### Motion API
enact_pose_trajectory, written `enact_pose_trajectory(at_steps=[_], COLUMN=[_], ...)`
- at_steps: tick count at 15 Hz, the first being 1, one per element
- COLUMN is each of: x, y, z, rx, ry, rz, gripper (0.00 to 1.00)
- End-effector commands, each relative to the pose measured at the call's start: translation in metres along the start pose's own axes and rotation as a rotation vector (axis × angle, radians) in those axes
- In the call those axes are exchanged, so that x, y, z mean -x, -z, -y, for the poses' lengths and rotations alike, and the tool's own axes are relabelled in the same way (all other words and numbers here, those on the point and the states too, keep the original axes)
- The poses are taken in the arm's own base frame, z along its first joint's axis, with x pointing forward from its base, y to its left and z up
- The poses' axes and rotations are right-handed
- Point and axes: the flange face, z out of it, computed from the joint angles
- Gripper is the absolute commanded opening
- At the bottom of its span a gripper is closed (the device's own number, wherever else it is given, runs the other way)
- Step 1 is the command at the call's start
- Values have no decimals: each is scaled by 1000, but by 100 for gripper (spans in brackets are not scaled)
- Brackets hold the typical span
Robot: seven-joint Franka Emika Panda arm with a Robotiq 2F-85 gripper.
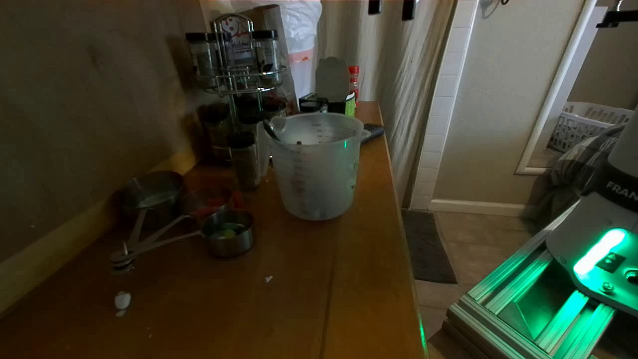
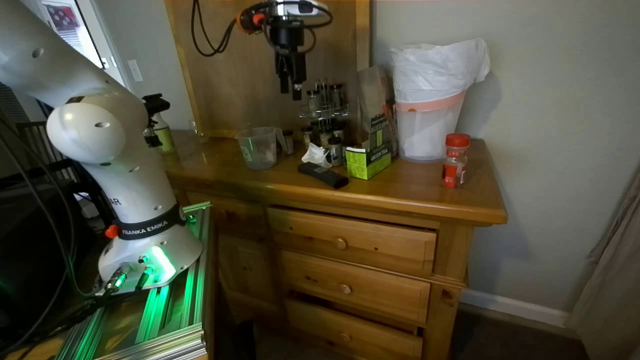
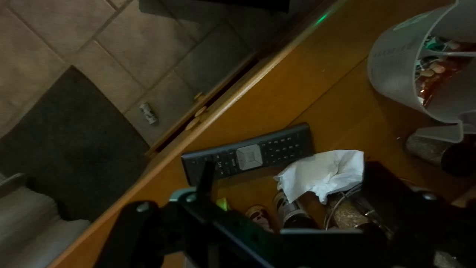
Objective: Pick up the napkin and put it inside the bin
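Crumpled white napkin (image 3: 323, 173) lies beside the remote (image 3: 248, 155); bag-lined bin (image 2: 429, 131) stands upright on the dresser (image 2: 417, 186)

Below the wooden tabletop (image 2: 412, 182), drawers (image 2: 370, 290) are fitted; beside it, tiled floor (image 3: 160, 44) is partly covered by a dark mat (image 3: 74, 137); behind it, a pale wall (image 2: 550, 100) is seen.

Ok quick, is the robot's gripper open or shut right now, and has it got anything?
Gripper: open, holding nothing; the napkin is below it, beside the remote.
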Motion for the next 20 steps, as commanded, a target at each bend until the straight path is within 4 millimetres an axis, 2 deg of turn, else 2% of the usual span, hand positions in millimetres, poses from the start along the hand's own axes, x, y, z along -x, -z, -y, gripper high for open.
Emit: enact_pose_trajectory(at_steps=[1,3,4,6,8,14,18,20], x=[-9,-10,-10,-9,-10,-41,-57,-62], y=[-67,-97,-77,-98,-101,-149,-178,-187], z=[3,9,4,6,7,33,46,47], rx=[-98,-91,-69,-66,-66,-139,-216,-229], ry=[-18,-19,-21,-18,-18,165,162,139], rz=[-28,-3,-12,12,15,-95,-100,-108], gripper=[100,100,100,100,100,100,100,100])
